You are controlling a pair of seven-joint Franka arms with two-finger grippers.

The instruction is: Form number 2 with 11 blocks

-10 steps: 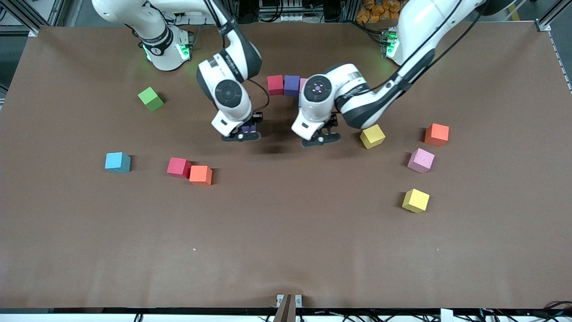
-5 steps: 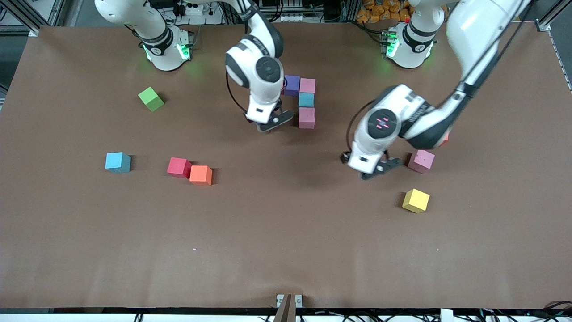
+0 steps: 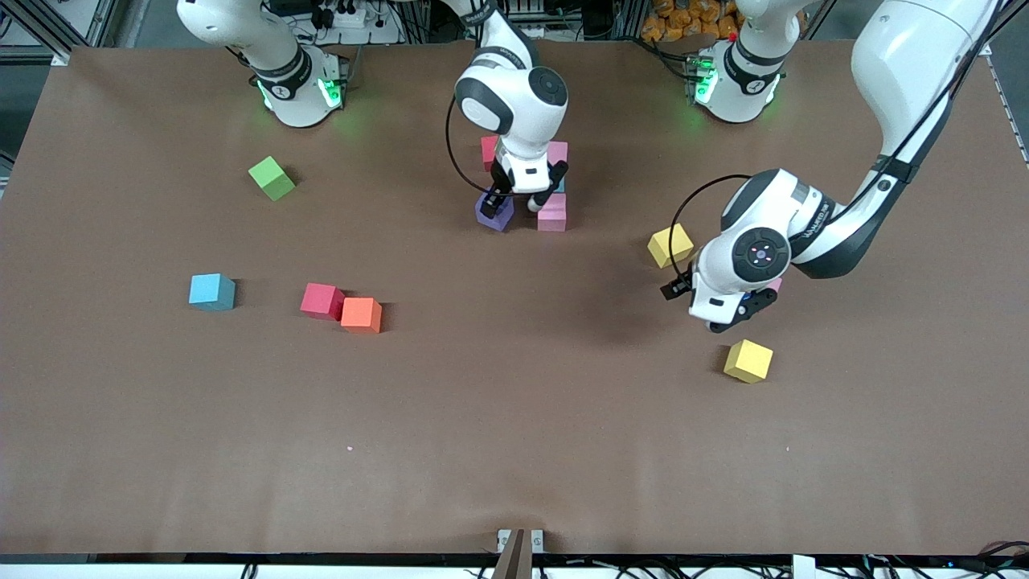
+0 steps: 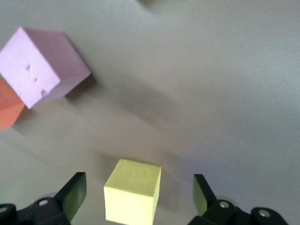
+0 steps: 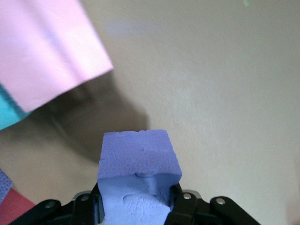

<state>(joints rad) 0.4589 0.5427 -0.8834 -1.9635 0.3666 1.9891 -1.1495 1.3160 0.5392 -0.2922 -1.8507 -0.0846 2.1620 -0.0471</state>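
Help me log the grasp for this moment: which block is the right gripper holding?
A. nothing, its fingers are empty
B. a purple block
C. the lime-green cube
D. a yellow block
B. The right gripper is shut on a purple block, seen pinched between its fingers in the right wrist view and beside the pink block of the figure in the front view.

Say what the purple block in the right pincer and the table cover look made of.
Purple block: probably soft foam, matte; its face is pebbled and dented where the right pincer squeezes it. Table cover: brown, matte, looks like paper or thin fabric sheet; which one is unclear.
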